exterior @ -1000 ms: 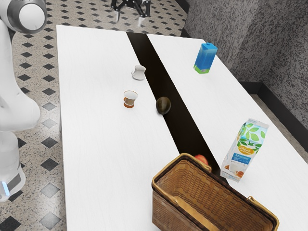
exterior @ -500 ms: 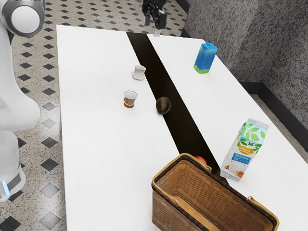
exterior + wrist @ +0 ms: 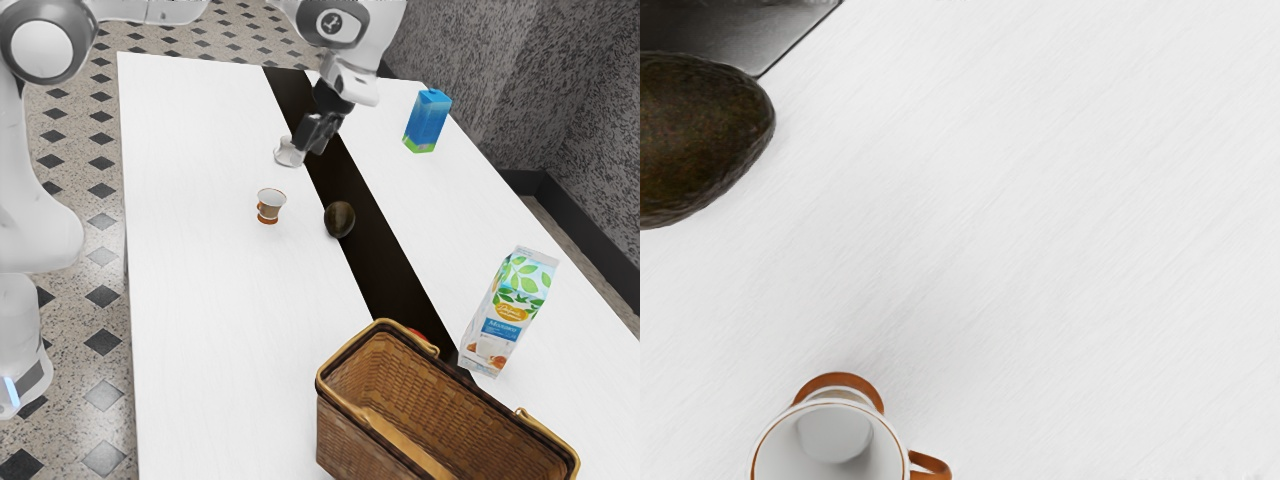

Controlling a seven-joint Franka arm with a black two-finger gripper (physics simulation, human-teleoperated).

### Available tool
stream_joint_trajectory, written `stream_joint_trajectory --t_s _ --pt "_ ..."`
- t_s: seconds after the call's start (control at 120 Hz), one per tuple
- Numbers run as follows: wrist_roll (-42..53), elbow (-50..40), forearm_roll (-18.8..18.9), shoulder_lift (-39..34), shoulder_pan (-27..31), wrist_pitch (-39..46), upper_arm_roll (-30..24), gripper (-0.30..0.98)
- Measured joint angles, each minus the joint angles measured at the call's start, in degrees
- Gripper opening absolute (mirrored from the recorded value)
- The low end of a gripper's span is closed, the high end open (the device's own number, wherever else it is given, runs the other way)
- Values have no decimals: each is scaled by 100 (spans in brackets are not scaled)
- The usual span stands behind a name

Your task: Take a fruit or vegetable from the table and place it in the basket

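Your pincer [image 3: 312, 141] hangs above the counter [image 3: 220, 330]; you can't tell whether it's spread or pressed together. Near it are one white vessel [image 3: 287, 156], one orange-rimmed cup [image 3: 270, 203] and one avocado [image 3: 340, 219] on the dark stripe [image 3: 385, 278]. Farther out, you have two cartons, blue [image 3: 427, 121] and white [image 3: 508, 312], one basket [image 3: 345, 435], and one red thing [image 3: 418, 333] partly behind it.

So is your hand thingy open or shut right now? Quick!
My gripper: I can't tell from these pictures whether it's open or closed.
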Motion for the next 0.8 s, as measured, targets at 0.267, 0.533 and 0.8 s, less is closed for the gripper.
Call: stream_joint_trajectory --t_s 0.267,0.533,0.8 --pt "1361 -67 -361 -35 -200 260 592 66" --pt "-1241 39 -1155 17 -306 -371 180 66" --pt "-3791 455 -214 -1383 -802 -476 -497 66"
